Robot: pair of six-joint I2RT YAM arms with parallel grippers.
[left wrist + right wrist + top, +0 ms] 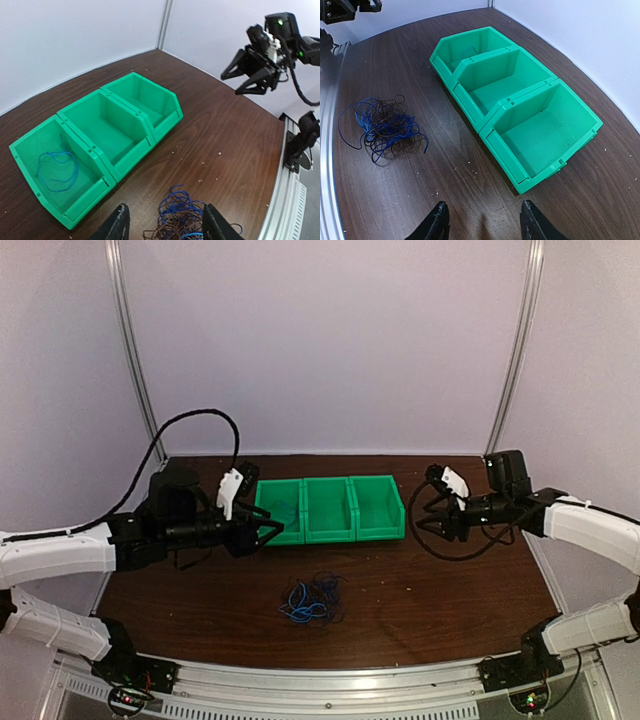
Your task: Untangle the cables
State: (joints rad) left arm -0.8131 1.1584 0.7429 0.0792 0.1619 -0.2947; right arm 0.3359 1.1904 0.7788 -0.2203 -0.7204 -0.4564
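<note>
A tangled heap of thin blue and dark cables (313,601) lies on the brown table in front of the green bins. It shows in the left wrist view (182,217) and the right wrist view (382,125). One loose blue cable (55,170) lies in the left green bin (279,510). My left gripper (270,532) is open and empty, hovering by the left bin; in its own view (164,225) its tips frame the heap from above. My right gripper (428,518) is open and empty, raised right of the bins; it also shows in its own view (481,220).
Three joined green bins stand in a row at mid-table; the middle bin (330,508) and right bin (378,505) hold nothing. White walls close the back and sides. A metal rail (330,680) runs along the near edge.
</note>
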